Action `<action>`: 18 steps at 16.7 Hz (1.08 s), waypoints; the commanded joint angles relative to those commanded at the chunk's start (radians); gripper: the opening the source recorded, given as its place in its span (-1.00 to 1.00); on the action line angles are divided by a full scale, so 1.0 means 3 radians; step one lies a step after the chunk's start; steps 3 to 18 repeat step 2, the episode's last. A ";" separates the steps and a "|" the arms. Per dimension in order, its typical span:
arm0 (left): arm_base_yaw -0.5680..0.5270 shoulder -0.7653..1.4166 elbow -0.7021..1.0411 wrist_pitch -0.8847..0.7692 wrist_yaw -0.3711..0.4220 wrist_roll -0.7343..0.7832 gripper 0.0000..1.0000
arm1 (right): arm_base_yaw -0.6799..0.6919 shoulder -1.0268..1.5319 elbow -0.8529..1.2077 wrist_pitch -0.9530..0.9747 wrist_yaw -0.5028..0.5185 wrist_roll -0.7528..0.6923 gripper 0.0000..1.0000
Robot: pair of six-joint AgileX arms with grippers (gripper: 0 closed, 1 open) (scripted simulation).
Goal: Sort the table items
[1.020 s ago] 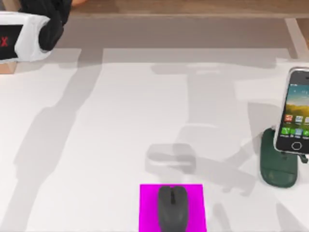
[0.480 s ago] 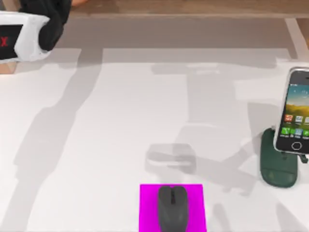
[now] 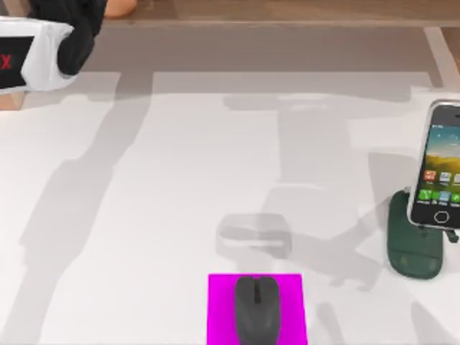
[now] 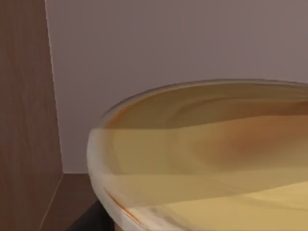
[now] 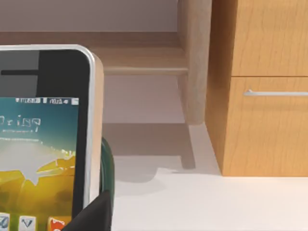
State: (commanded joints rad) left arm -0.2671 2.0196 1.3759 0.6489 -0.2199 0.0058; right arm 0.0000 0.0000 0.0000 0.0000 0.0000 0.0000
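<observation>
One dark grey computer mouse [image 3: 256, 309] lies on one magenta square [image 3: 218, 309] at the near edge of the white table [image 3: 165, 215]. One white-edged smartphone [image 3: 440, 167] leans on one dark green stand [image 3: 413, 251] at the right. One orange cup with a whitish rim and a yellow inside [image 4: 202, 159] shows in the left wrist view. Jaw state of both grippers: cannot tell. Wooden drawers [image 5: 264, 86] stand behind.

Left arm [image 3: 43, 50] slightly higher; more orange cup [image 3: 118, 7] at top edge.

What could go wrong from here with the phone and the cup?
The smartphone leans on the dark green stand at the table's right edge; a nudge might tip it off. The cup's rim sits very close to the left wrist camera, so any jolt may spill or drop it.
</observation>
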 joint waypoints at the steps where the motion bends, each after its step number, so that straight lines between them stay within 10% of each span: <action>1: 0.0000 0.0000 0.0000 0.0000 0.0000 0.0000 1.00 | 0.0000 0.0000 0.0000 0.0000 0.0000 0.0000 1.00; 18: 0.0000 0.0000 0.0000 0.0000 0.0000 0.0000 1.00 | 0.0000 0.0000 0.0000 0.0000 0.0000 0.0000 1.00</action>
